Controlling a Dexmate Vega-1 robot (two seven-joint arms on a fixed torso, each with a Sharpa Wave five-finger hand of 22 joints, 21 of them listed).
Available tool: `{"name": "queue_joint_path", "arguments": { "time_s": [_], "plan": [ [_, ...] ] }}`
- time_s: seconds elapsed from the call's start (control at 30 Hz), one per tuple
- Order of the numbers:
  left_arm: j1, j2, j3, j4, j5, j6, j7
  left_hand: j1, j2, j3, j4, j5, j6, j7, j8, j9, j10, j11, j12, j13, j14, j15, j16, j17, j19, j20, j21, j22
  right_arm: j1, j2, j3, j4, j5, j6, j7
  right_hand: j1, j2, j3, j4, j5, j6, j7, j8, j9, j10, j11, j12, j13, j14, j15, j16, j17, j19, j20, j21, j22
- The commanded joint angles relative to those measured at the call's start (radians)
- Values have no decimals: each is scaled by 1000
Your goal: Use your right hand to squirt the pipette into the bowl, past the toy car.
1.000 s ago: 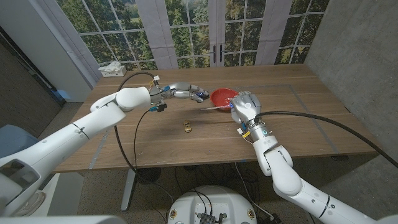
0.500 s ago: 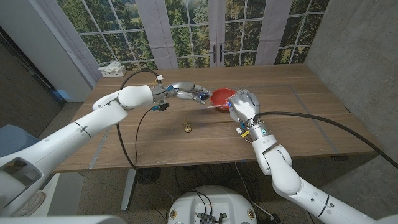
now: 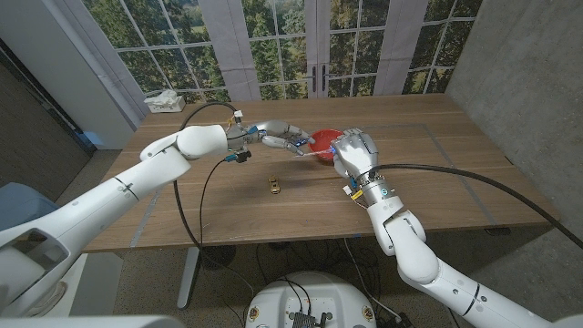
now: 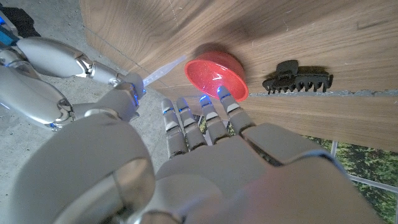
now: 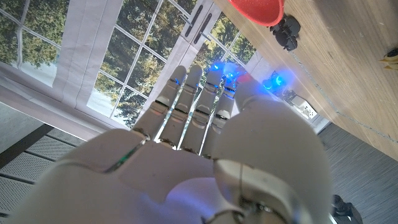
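The wooden tabletop [image 3: 428, 173] carries everything, and I take the red bowl [image 3: 326, 141] as the landmark, standing past the middle of the tabletop on the window side. The left hand [image 3: 281, 137] reaches in just beside the bowl on its left side, and in the left wrist view its fingers [image 4: 205, 124] stretch toward the bowl's rim; whether it touches or holds anything I cannot tell. The right hand [image 3: 355, 153] stands just on the near right side of the bowl, with its back toward the head camera. A thin pale pipette [image 3: 314, 158] comes out from this hand and points left across the near edge of the bowl, so the hand seems to grip it, though the fingers around it are hidden. In the left wrist view the pipette [image 4: 163, 70] shows as a clear tube running from the right hand's fingers toward the bowl. A black hair clip [image 4: 297, 77] lies close beside the bowl. The small yellow toy car [image 3: 273, 184] sits well nearer to the robot than the bowl, to its left. I judge that the step in hand is bringing the pipette to the left hand, already past the car. The next move calls for closing the left fingers on the pipette's free end.
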Motion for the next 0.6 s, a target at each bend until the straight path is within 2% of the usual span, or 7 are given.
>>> {"name": "queue_joint_path", "arguments": {
  "time_s": [0.03,0.13,0.23,0.27,0.4,0.47,0.6],
  "plan": [
    [-15,-22,12,25,-15,-12,-22,43,32,-25,3,6,67,4,0,2,74,-18,11,0,56,-69,15,7,36,-5,11,6,9,4,-4,4,-3,13,-28,10,1,-3,-2,2,6,-6,6,3,6,-5,5,4,13,-157,-1,3,1,-8,6,3],
    [-19,-24,14,26,-22,-7,-31,49,74,-41,16,7,105,15,2,3,110,-31,12,0,94,-78,27,11,54,-12,16,8,9,0,-6,2,-14,13,-25,10,2,-4,-2,2,6,-7,7,3,7,-6,5,5,15,-157,0,4,0,-8,7,3],
    [-23,-24,16,23,-28,1,-39,37,108,-65,31,10,151,23,6,4,158,-24,17,0,130,-91,37,14,75,-18,23,9,5,-8,-4,-5,-16,17,-22,10,1,-5,-2,2,6,-7,7,3,7,-5,5,6,14,-156,-2,4,-1,-8,7,3],
    [-23,-24,17,22,-30,4,-41,30,118,-66,38,11,159,28,7,4,168,-13,18,0,138,-91,38,13,79,-19,24,9,4,-10,-4,-6,-16,18,-24,10,1,-5,-1,2,6,-7,7,3,8,-6,5,7,15,-156,0,4,-1,-8,8,3],
    [-20,-22,17,11,-34,15,-41,9,147,-64,53,18,192,52,8,3,200,-4,19,0,175,-103,36,8,96,-26,30,10,-4,-19,1,-15,-10,26,-29,12,2,-4,-2,2,6,-8,8,3,8,-8,5,9,15,-158,-2,4,-1,-8,9,3],
    [-17,-19,17,2,-25,20,-34,3,157,-57,45,22,233,57,10,3,254,-2,26,0,202,-113,26,0,108,-29,33,11,-8,-23,3,-18,-11,28,-38,11,1,-5,-2,2,7,-8,9,3,8,-7,5,10,15,-158,-2,5,-1,-9,10,3],
    [-15,-17,21,-13,-11,36,-27,39,145,-58,-3,13,267,71,6,2,312,-2,30,-1,235,-125,19,-2,125,-40,37,10,-14,-28,8,-25,-14,31,-53,12,1,-6,-2,2,7,-8,9,3,7,-5,5,12,15,-158,-3,6,-2,-9,11,3]
  ]
}}
